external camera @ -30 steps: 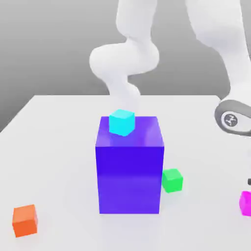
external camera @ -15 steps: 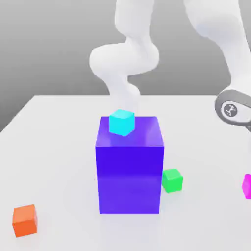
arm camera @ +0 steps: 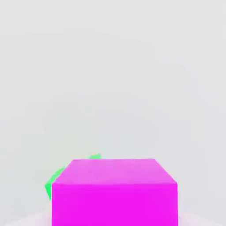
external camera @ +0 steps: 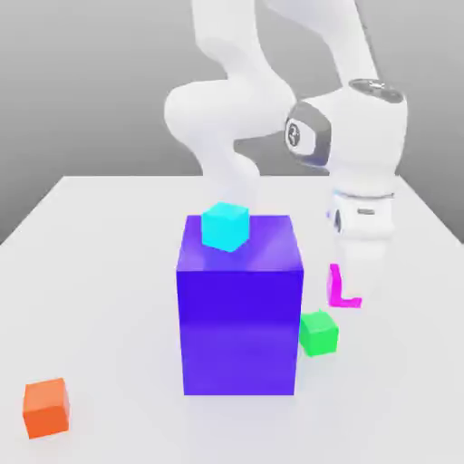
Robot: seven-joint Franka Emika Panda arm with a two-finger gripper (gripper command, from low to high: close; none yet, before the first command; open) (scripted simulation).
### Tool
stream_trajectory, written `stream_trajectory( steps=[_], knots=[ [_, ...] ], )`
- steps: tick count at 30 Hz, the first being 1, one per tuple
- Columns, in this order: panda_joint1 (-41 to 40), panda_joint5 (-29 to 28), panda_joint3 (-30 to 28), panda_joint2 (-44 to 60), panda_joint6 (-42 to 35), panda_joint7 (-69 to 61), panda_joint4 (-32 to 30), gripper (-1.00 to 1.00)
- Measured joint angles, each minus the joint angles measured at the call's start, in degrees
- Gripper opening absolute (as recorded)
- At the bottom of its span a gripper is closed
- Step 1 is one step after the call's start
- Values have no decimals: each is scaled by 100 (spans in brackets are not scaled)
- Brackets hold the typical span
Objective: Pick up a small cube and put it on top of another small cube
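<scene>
— Where is the pincer (external camera: pixel 349 292) and what does it have?

— In the exterior view it hangs under the white arm's (external camera: pixel 358 149) wrist, on that view's right of the big blue-purple block (external camera: pixel 239 308). Magenta shows at its tip, an L-shaped sliver, so the small magenta-pink cube (external camera: pixel 340 288) sits between the fingers, clear of the worktop (external camera: pixel 100 272). The fingers are closed onto its sides, no wider than the cube itself.

— And from the hand view?

— The magenta cube (arm camera: pixel 114 194) sits close to the lens, one broad flat face and a slanted upper face. Behind one of its corners peeks a bit of green (arm camera: pixel 55 181).

— That green is the other small cube?

— Yes, the green small cube (external camera: pixel 319 333). In the exterior view it rests on the worktop just beside the blue-purple block's lower corner, and the held magenta cube hangs slightly above it and toward the view's right, not touching it.

— What else stands around?

— A cyan small cube (external camera: pixel 225 226) sits on top of the blue-purple block, near its back edge. An orange small cube (external camera: pixel 46 407) lies well apart on the worktop, toward the exterior view's lower left.
</scene>
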Motion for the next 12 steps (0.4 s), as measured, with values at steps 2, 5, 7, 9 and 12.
stream_trajectory(
  steps=[2, 5, 7, 9, 12],
  knots=[
    [28, 46, -51, 193, 283, -89, -92, -100],
    [15, 52, -49, 748, 836, -116, -95, -100],
    [-16, -8, -38, 1154, 1229, -76, -80, -100],
    [-61, -163, -50, 1546, 1605, 28, -63, 100],
    [-62, -163, -51, 1546, 1605, 28, -63, 100]
  ],
)
